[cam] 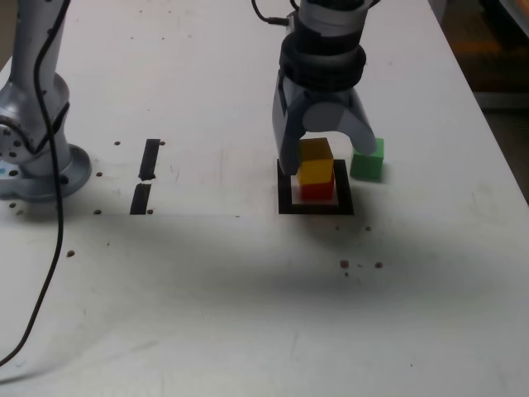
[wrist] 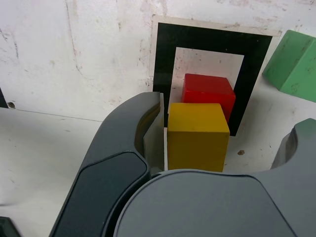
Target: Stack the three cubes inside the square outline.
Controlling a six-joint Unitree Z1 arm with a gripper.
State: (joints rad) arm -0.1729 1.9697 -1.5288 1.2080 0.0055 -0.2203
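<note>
White table (cam: pixel 207 289), scuffed, two short tape strips (cam: pixel 145 178) well off to one side of the jaws. Gripper (cam: pixel 326 161) stands over the square outline (cam: pixel 315 205), jaws apart and straddling the yellow cube (cam: pixel 315 172) with a gap showing on each side. Yellow sits on the red cube (cam: pixel 315 190) inside the outline. Green cube (cam: pixel 367 161) rests just outside one jaw, beyond the outline. Step: second placement released. Next: lift clear, then take green. Count: three cubes, one outline.
</note>
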